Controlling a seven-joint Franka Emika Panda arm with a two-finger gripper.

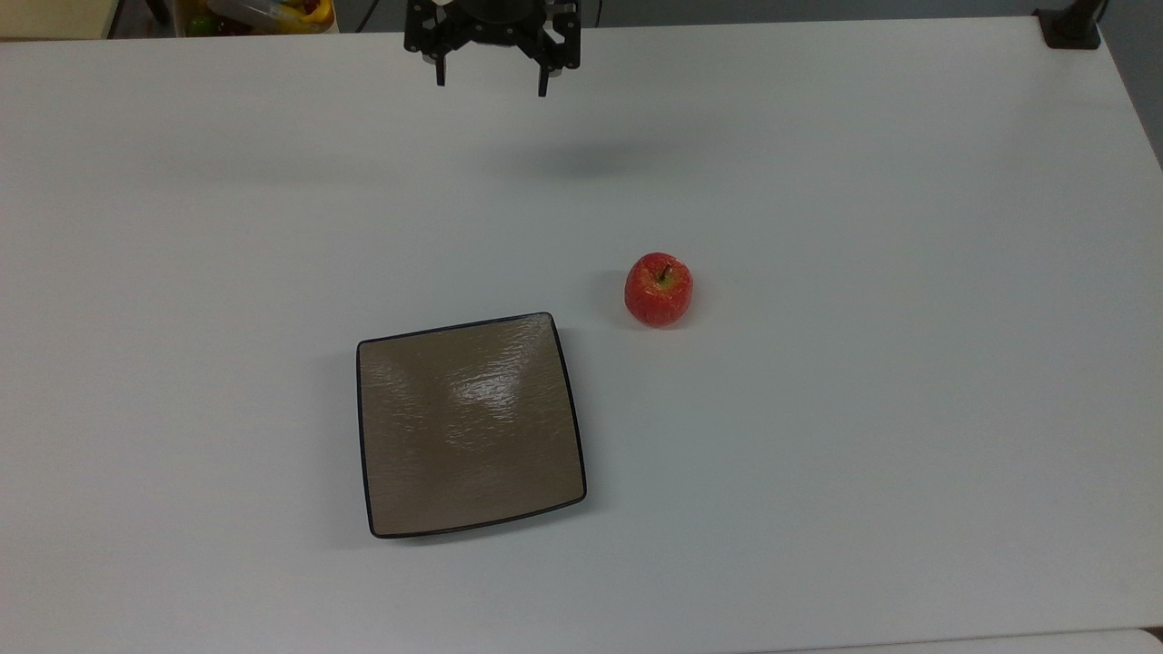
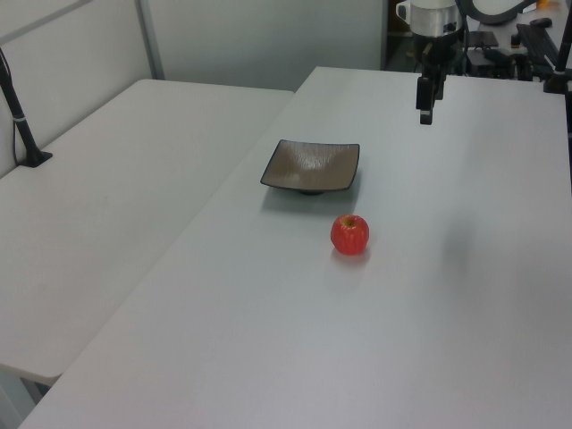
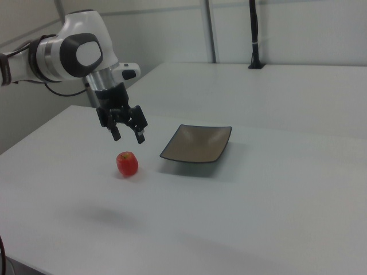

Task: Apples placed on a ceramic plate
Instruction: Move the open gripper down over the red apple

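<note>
A small red apple (image 1: 659, 290) with a yellow-green patch at its stem rests on the white table (image 1: 818, 227), also seen in the left view (image 2: 349, 234) and the right view (image 3: 127, 164). The square glossy brown plate (image 1: 468, 422) lies bare to the apple's lower left in the top view, with a gap between them (image 2: 312, 165) (image 3: 197, 143). My gripper (image 1: 492, 86) hangs open in the air near the table's far edge in the top view, well apart from both (image 2: 425, 114) (image 3: 128, 135). Nothing is between its fingers.
A black post base (image 1: 1072, 27) stands at the table's far right corner in the top view. A bin of colourful items (image 1: 259, 14) sits beyond the far edge. A second white table (image 2: 116, 170) adjoins on the left view's left.
</note>
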